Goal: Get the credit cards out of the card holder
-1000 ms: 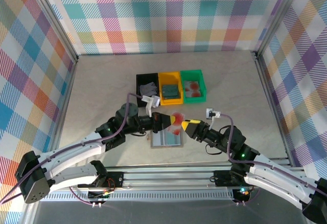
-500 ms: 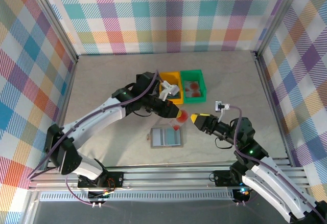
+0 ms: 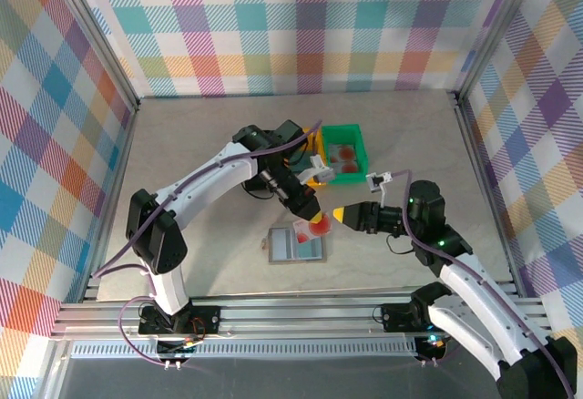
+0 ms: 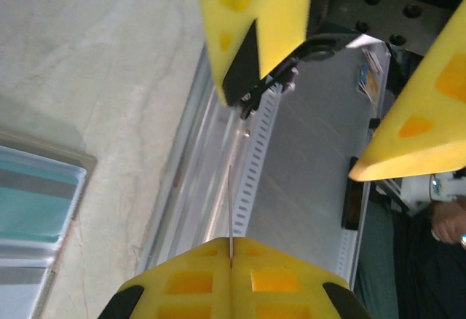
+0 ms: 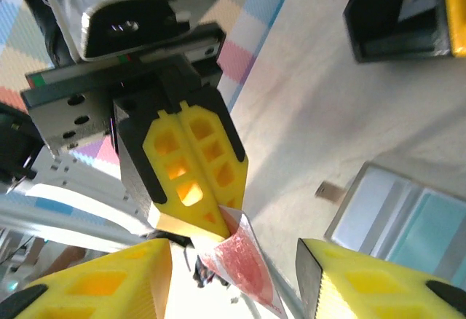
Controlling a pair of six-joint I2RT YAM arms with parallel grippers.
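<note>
Left gripper (image 3: 313,218) clenched: its waffled yellow foam fingers pinch one corner of a thin, glossy reddish-pink card (image 3: 319,227). The card hangs tilted high above the holder's (image 3: 291,247) far right corner, clear of the pockets and hairline-thin when seen edge-on from the left wrist. Right gripper (image 3: 336,214) sits just right of the card, jaws parted to either side of it and grasping nothing. Holder lies open flat on the mottled beige table (image 3: 200,144), pale panels up and teal showing in one pocket; the boxy green tray (image 3: 344,128) stands beyond it, and the left arm crosses over the neighbouring trays.
</note>
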